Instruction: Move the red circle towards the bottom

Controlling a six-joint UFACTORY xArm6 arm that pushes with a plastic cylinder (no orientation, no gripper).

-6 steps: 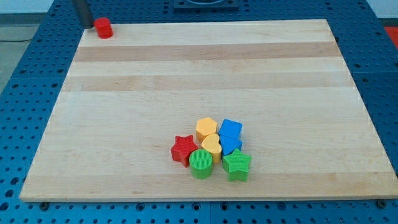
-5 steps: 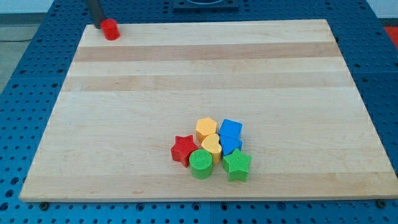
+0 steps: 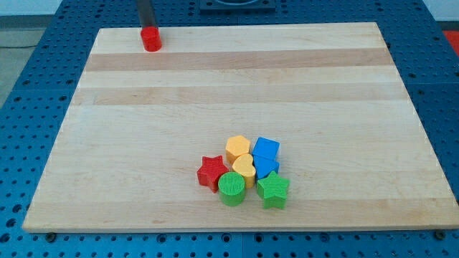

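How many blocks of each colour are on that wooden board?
Red: 2, the red circle and red star
Yellow: 2, yellow hexagon, yellow heart
Blue: 2, upper blue block, lower blue block
Green: 2, green circle, green star
Total: 8

7 blocks [image 3: 245,172] cluster near the wooden board's [image 3: 323,93] bottom edge.

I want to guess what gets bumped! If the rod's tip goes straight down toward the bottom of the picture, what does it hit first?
My tip meets the red circle first; it sits right at the tip, apparently touching.
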